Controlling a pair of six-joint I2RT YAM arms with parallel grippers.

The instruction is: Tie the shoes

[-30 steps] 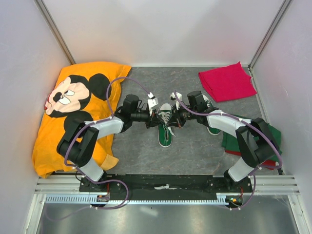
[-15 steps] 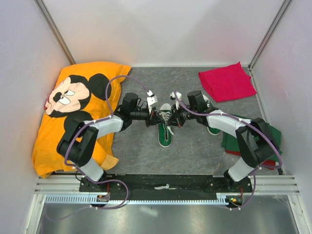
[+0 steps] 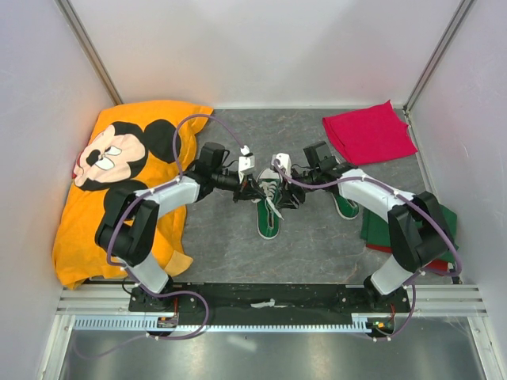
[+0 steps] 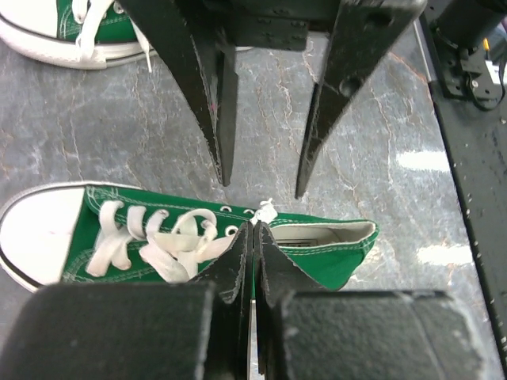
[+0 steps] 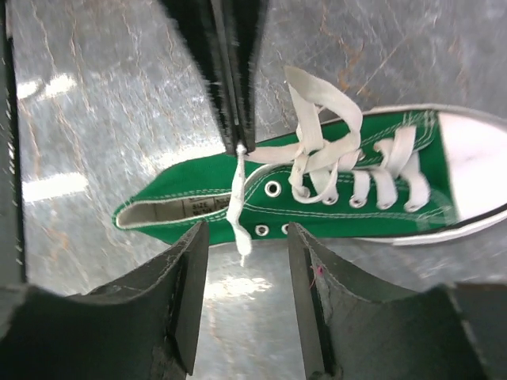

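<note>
One of the shoes, a green sneaker with a white toe cap, lies in the middle of the grey mat with its laces loosely crossed. My left gripper is shut on a white lace end above the shoe's opening. That lace end dangles from the left gripper's tips between the fingers of my right gripper, which is open and touches nothing. In the top view both grippers meet over the shoe, left gripper and right gripper. The other shoe lies beside the right arm, partly hidden.
An orange Mickey Mouse shirt covers the left side of the mat. A folded red cloth lies at the back right. A folded green cloth sits under the right arm. White walls enclose three sides.
My right gripper has opened, let go of the lace and drawn back slightly to the right. My left gripper has closed fully on the lace end.
</note>
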